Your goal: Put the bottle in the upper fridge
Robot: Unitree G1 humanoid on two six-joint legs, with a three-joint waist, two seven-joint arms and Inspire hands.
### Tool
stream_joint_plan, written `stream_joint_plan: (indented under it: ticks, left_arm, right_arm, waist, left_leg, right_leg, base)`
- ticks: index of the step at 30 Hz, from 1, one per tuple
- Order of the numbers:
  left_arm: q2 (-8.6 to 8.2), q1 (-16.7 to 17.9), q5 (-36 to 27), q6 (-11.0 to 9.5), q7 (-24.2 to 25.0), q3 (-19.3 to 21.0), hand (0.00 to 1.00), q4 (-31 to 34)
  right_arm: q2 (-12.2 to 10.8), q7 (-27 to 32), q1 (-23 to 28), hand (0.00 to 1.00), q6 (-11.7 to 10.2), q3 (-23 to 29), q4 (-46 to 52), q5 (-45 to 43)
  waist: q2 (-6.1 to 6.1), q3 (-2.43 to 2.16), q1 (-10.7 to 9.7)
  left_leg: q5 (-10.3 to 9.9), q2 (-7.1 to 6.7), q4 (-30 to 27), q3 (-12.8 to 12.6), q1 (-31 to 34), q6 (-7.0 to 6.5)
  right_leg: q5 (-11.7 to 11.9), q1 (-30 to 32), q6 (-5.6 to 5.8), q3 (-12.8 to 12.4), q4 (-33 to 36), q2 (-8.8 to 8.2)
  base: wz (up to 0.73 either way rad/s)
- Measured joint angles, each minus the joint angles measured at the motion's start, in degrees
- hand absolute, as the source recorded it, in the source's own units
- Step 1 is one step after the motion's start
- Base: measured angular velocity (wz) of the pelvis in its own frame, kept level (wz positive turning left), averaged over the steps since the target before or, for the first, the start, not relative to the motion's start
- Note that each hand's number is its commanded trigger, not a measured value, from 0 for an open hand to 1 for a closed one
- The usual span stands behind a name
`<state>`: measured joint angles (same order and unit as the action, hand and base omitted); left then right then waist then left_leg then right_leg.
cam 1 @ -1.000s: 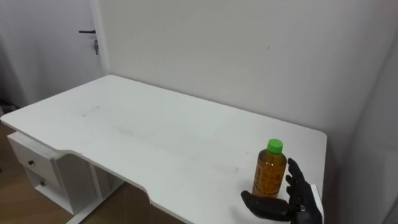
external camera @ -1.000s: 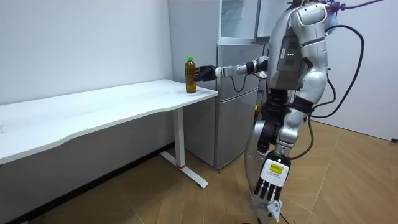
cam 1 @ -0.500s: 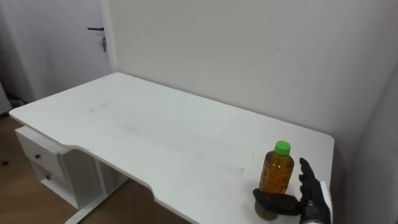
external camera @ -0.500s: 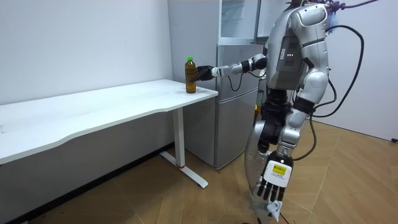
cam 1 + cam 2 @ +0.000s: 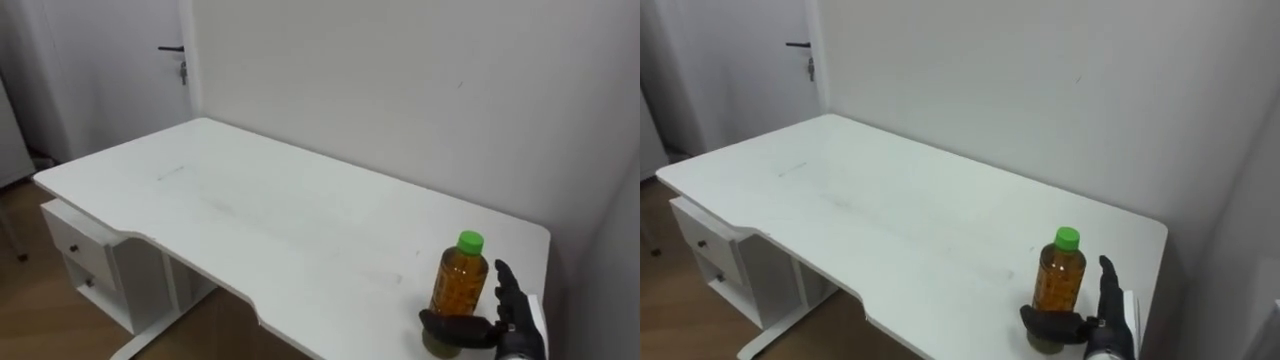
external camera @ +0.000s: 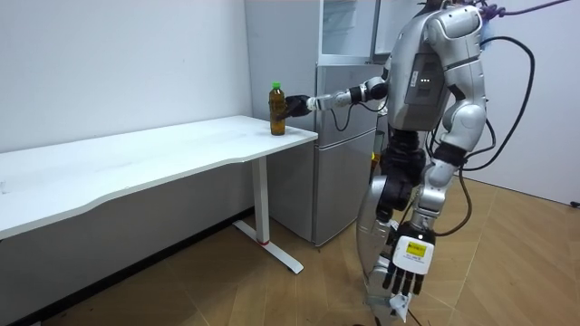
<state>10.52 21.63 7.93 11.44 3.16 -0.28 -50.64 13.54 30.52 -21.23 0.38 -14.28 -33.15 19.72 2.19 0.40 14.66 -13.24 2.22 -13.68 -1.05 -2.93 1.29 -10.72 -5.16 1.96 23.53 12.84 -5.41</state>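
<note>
A bottle (image 5: pixel 460 285) of amber drink with a green cap stands upright near the right corner of the white table (image 5: pixel 250 210). My right hand (image 5: pixel 510 320) is at its base, open. The thumb lies across the bottle's front foot and the fingers (image 5: pixel 503 287) stand straight just to its right. In the room view I stand at the table's end with my right arm stretched out to the bottle (image 6: pixel 277 110). My left hand (image 6: pixel 408 267) hangs open by my leg. The grey fridge (image 6: pixel 349 136) stands right behind the table's end, beside me.
The table's right edge (image 5: pixel 545 270) runs close to the bottle, with a wall just behind. A white drawer unit (image 5: pixel 85 260) sits under the table's left end. A door (image 5: pixel 120 60) is at the far left. Wooden floor lies around me.
The eye view has shifted as the camera moved. My right hand has shifted slightly at the bottle, the thumb still lying across its base. My left arm has swung slightly.
</note>
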Motion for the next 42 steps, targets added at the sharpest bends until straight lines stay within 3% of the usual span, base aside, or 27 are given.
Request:
stream_joint_plan:
  ticks: [11, 21, 25, 32, 38, 42]
  left_arm:
    - [1.61, 2.5, -2.9, -0.5, 0.2, 0.1, 0.00, 0.0]
    - [2.00, 2.7, -2.8, -1.5, 0.5, 0.2, 0.00, -0.1]
    - [1.99, 3.8, -2.8, -1.3, 1.4, 0.2, 0.00, 0.0]
    - [2.00, 4.7, -2.8, -1.3, 1.3, 0.2, 0.00, 0.0]
    - [2.08, 4.9, -2.7, -1.5, 0.8, 0.3, 0.00, 0.0]
    - [2.06, 5.3, -2.7, -1.5, 0.8, 0.3, 0.00, 0.0]
  right_arm:
    - [1.9, -3.9, -0.6, 0.00, 0.6, 0.0, -2.3, 0.4]
    - [2.9, -4.0, -2.1, 0.00, 0.5, -0.1, -9.5, 5.5]
    - [2.9, -4.5, -2.1, 0.00, 0.5, -0.1, -9.4, 7.1]
    - [3.3, -4.4, -2.1, 0.00, -0.3, -0.1, -9.4, 10.1]
    - [3.3, -4.0, -2.1, 0.00, -0.9, 1.0, -9.4, 14.8]
    - [3.3, -4.4, -2.0, 0.00, -1.0, 2.1, -9.4, 16.5]
  waist:
    - [0.77, 0.10, 0.2]
    - [1.19, 0.35, 2.8]
    - [1.23, 0.43, 3.0]
    - [0.01, 0.83, 2.9]
    - [-0.65, 0.60, 2.5]
    - [-1.33, 0.20, 2.7]
  left_leg:
    - [0.0, 0.02, 0.2, 0.2, 0.2, 0.02]
    - [0.0, -0.09, -0.1, 1.8, 0.3, 0.07]
    - [0.0, -0.16, -0.2, 1.9, 0.2, 0.07]
    - [0.0, -0.21, -0.8, 1.9, 0.2, 0.07]
    - [0.0, -0.46, -1.2, 2.8, 0.3, 0.06]
    - [-0.1, -0.77, -1.7, 3.2, 0.4, -0.07]
  right_leg:
    - [0.0, -0.1, 0.00, 0.2, -0.1, 0.06]
    - [0.0, -0.8, 0.05, 1.9, -0.1, 0.01]
    - [0.0, -0.8, 0.07, 2.0, -0.1, -0.02]
    - [0.0, -1.3, 0.07, 2.2, -0.1, -0.13]
    - [0.0, -2.0, 0.07, 3.1, -0.1, -0.34]
    - [-0.1, -2.4, 0.16, 3.3, -0.1, -0.56]
  base:
    - [0.00]
    - [0.07]
    - [0.03]
    - [0.00]
    - [0.06]
    - [0.05]
